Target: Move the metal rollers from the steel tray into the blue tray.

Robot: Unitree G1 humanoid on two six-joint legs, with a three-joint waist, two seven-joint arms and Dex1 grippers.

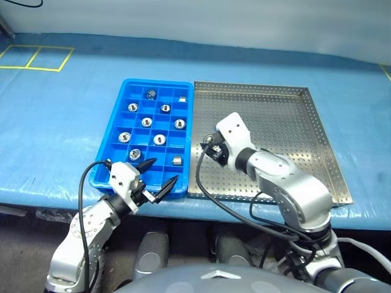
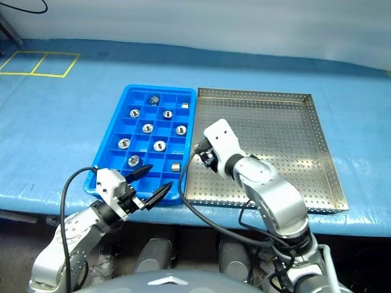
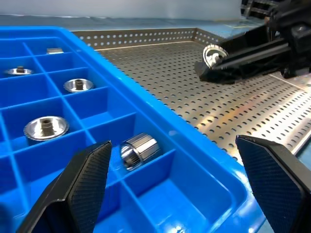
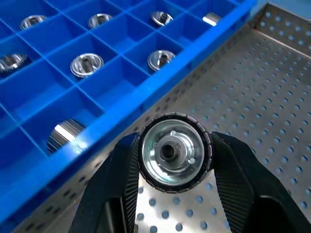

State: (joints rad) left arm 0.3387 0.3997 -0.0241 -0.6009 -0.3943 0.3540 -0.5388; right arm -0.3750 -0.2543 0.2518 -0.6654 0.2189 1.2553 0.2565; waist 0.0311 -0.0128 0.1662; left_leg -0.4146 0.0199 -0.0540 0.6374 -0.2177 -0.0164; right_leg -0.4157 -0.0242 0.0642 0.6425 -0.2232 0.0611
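The left gripper (image 1: 160,175) hangs spread wide and empty at the near edge of the blue tray (image 1: 110,160), whose compartments hold ten metal rollers (image 1: 146,122). Just right of it lies the steel tray (image 1: 305,134), its perforated floor bare. Above that tray's left edge, the right gripper (image 4: 172,151) is clenched on one roller (image 4: 174,152), close beside the blue tray's rim.

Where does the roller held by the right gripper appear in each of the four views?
Left eye view: the held roller is over the steel tray's left edge, beside the blue tray.
Right eye view: same spot, roller.
Left wrist view: upper right, roller in the right gripper.
Right wrist view: lower centre, roller between the fingers.
Shared landmark: the blue tray's right wall.
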